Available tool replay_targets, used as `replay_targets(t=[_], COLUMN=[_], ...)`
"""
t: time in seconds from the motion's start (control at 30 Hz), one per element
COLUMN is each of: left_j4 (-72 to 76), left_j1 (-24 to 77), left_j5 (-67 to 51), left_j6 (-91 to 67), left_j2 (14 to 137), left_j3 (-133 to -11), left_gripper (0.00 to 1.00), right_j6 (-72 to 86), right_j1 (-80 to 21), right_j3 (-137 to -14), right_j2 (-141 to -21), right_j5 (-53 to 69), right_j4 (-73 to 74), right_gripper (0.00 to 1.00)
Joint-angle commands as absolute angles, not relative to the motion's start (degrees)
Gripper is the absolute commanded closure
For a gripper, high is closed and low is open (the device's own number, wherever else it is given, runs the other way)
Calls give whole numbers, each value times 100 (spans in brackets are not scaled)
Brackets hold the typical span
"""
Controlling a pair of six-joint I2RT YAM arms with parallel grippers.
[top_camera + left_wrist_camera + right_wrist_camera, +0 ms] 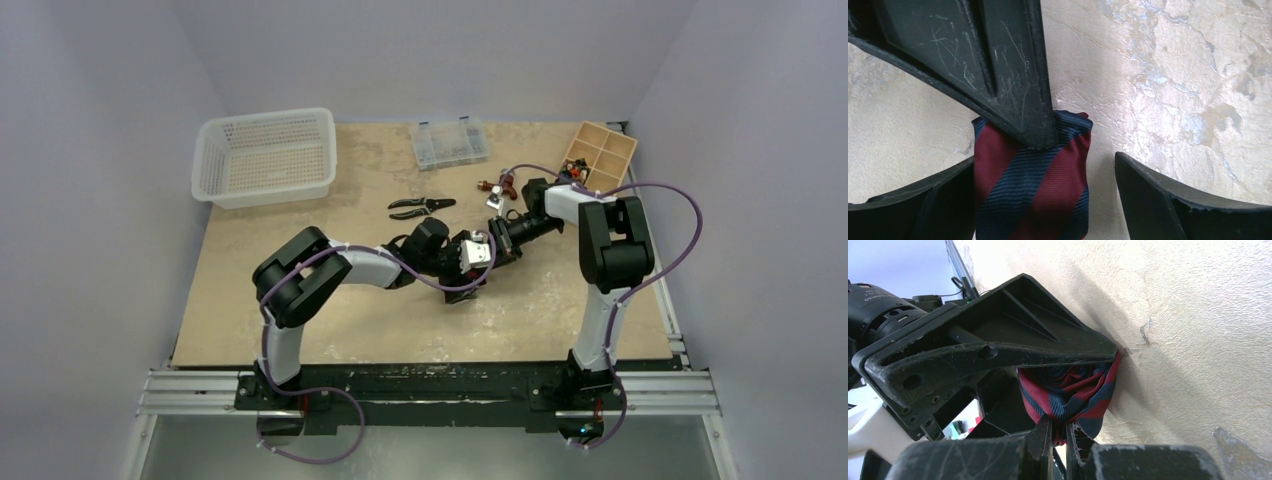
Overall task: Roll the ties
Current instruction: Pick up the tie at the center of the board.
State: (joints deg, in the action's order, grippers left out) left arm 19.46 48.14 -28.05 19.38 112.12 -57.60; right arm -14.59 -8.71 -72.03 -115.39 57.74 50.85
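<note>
A tie (1033, 190), navy with dark red stripes, sits bunched in a roll on the table in the left wrist view. My left gripper (1044, 160) is open and straddles it: the left finger (923, 200) is against the roll and the right finger (1168, 200) stands clear. My right gripper (1062, 436) is shut on a fold of the tie (1073, 390). In the top view both grippers meet mid-table, left (468, 283) and right (484, 258), and hide most of the tie (462, 296).
Black-handled pliers (420, 207) lie behind the grippers. A white basket (265, 155) stands back left, a clear plastic box (450, 143) at back centre, a wooden compartment box (600, 155) back right, and a small reddish object (497, 187) near the right arm.
</note>
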Motion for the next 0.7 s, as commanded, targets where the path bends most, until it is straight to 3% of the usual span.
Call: replay_targets(t=[0.0,0.23,0.3,0.43,0.57,0.6,0.63,0.67], left_j4=[2214,2140,2292,2045,2312,2313,2293,2272], left_j1=[4809,4804,4807,4801,4809,4808,4812,4808], left_j5=[-3139,-2305,-2325,-2274,-2535,-2634,-2750,-2830], left_j6=[1777,1842,1896,1842,1971,1977,1981,1961], left_j2=[10962,11497,11507,11431,11110,11051,10986,10923], left_j3=[-5704,-5951,-5872,-5925,-5571,-5530,-5514,-5503], left_gripper=[3,2,7,29,65,68,63,52], right_j6=[-1623,-2128,-2322,-2355,-2166,-2129,-2110,-2084], right_j1=[-914,-914,-914,-913,-897,-897,-884,-866], right_j3=[-7203,-7214,-7170,-7192,-7239,-7246,-7276,-7303], right_j2=[-11364,-11285,-11215,-11038,-10905,-10885,-10869,-10853], right_j5=[5644,5985,6085,6253,6239,6206,6166,6123], right_j4=[4891,5397,5558,5646,5579,5557,5555,5548], right_gripper=[100,100,100,100,100,100,100,100])
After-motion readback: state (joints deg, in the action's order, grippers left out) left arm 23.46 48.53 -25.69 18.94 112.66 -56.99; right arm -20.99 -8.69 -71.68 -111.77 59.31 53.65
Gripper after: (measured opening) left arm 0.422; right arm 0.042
